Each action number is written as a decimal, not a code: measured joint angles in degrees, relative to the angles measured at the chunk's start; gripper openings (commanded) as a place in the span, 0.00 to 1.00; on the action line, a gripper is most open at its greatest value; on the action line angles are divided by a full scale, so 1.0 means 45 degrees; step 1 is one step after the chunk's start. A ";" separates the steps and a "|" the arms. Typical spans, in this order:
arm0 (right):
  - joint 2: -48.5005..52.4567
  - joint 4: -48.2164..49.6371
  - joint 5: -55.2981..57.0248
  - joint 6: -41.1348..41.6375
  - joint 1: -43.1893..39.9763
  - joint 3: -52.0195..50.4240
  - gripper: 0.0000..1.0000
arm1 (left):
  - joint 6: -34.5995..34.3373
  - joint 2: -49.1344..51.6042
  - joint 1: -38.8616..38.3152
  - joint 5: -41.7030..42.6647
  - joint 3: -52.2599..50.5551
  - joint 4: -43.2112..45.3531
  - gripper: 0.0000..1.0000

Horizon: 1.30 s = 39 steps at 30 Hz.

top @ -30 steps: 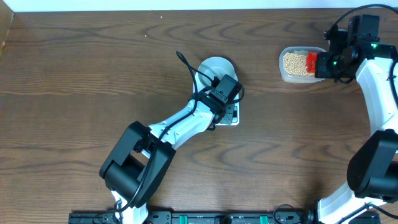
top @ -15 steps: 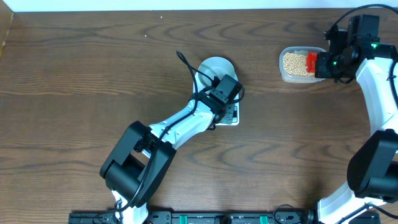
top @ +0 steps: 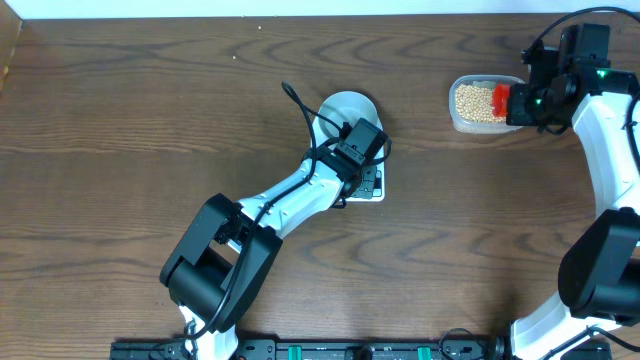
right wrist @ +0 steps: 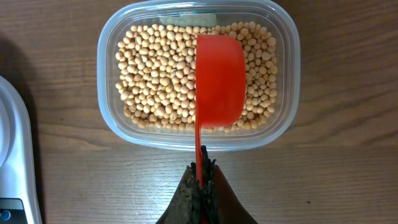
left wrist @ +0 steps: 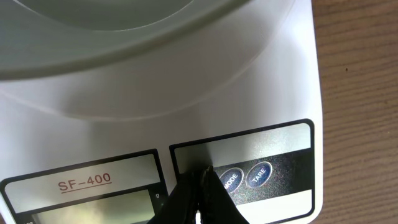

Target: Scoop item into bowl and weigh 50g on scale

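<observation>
Scale [top: 373, 186]: its long axis runs from the far end, where the bowl [top: 346, 104] sits on the platform, to the display end, which faces the arm bases. The left arm covers most of the body from overhead.

Left fingers [left wrist: 198, 188]: closed, tips together and holding nothing. They are at the scale's front panel, just beside the MODE button [left wrist: 230, 179] on the side away from the TARE button [left wrist: 259, 174]. We cannot tell whether they touch the panel.

Tub [top: 462, 122]: on the worktop [top: 150, 120] well to the right of the scale, with its long axis pointing across toward it. The beans [top: 470, 102] lie in it.

Right fingers [right wrist: 200, 177]: closed on the handle of the red scoop [right wrist: 219, 81]. The handle's long axis runs straight out from the fingers over the tub's near wall. The cup end lies among the beans and points away from the arm bases. We cannot tell which way its hollow faces.

Differences between views: only the left wrist view shows the buttons, the "SF-400" marking and the display [left wrist: 93, 208], whose reading is not legible. Only the right wrist view shows single beans and the grip on the handle, with a corner of the scale at its left edge. The overhead view shows scale and tub together.
</observation>
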 measured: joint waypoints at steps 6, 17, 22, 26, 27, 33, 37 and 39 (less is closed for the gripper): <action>0.0000 -0.0005 0.0000 0.0005 0.0000 0.0000 0.01 | -0.0010 0.0010 0.0092 0.0204 0.0005 0.0005 0.07; 0.0000 -0.0044 0.0000 0.0005 0.0000 0.0000 0.01 | 0.0248 -0.0559 0.0219 0.0272 0.0121 -0.0597 0.07; 0.0000 -0.0034 0.0005 0.0005 0.0000 0.0000 0.01 | 0.0340 -0.2288 0.0243 0.0228 0.0121 -0.0889 0.07; 0.0000 -0.0024 0.0000 0.0005 0.0000 0.0000 0.01 | 0.0345 -0.3211 0.0238 0.0233 0.0131 -0.1234 0.08; 0.0000 -0.0024 0.0000 0.0005 0.0000 0.0000 0.01 | 0.0345 -0.3269 0.0243 0.0228 0.0131 -0.1365 0.07; 0.0000 0.0000 0.0000 0.0005 0.0000 0.0000 0.01 | 0.0374 -0.3206 0.0243 0.0233 0.0131 -0.2064 0.07; 0.0000 0.0005 0.0000 0.0000 0.0000 0.0000 0.01 | 0.0379 -0.3206 0.0243 0.0233 0.0131 -0.2137 0.07; 0.0000 0.0015 0.0005 0.0000 0.0000 0.0000 0.01 | 0.0379 -0.3201 0.0238 0.0233 0.0126 -0.2011 0.07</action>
